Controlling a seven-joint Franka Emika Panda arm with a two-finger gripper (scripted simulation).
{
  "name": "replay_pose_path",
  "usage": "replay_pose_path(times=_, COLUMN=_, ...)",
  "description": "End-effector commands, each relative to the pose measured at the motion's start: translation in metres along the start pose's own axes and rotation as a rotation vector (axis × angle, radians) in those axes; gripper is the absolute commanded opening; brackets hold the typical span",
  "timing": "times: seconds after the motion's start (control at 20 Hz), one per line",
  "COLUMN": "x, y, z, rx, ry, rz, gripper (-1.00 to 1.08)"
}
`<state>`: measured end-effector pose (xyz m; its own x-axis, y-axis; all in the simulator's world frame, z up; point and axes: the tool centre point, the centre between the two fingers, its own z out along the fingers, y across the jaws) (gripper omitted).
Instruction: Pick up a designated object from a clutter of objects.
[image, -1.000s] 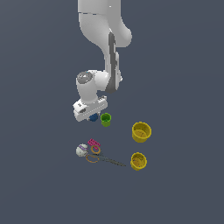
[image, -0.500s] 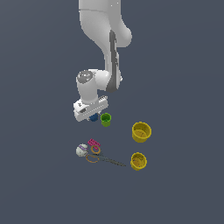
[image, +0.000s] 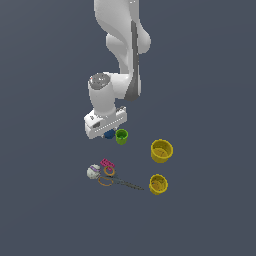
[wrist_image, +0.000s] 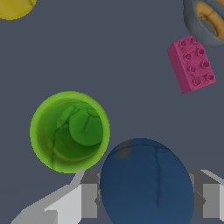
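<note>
The blue ball (wrist_image: 146, 181) is framed between the two fingers of the gripper (wrist_image: 146, 199); it is pinched. The green cup (wrist_image: 70, 131) is seen at its ten o'clock, the pink block (wrist_image: 191, 64) farther at one. The grasp is made and the lift is under way; a firm hold and further raising are called for.

Smooth matt dark blue ball (wrist_image: 146, 183), faint crack-like surface lines. Matt green plastic-looking cup (wrist_image: 70, 131), creased-textured interior. Studded pink plastic-looking block (wrist_image: 191, 64), matt. Glossy white arm casing (image: 120, 35). Flat grey gripper fingers (wrist_image: 87, 200), unpolished.
</note>
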<state>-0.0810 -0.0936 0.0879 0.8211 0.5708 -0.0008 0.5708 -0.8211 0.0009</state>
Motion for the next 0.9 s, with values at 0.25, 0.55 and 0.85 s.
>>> replay_pose_path(times=0.25, x=0.046, y=0.002, z=-0.057, rx=-0.002, ry=-0.001, rz=0.0, gripper=-1.0)
replay_pose_path(times=0.55, x=0.087, y=0.003, z=-0.107, rx=-0.002, ry=-0.001, rz=0.0, gripper=-1.0)
replay_pose_path(times=0.85, x=0.126, y=0.005, z=-0.153, rx=-0.002, ry=-0.001, rz=0.0, gripper=-1.0)
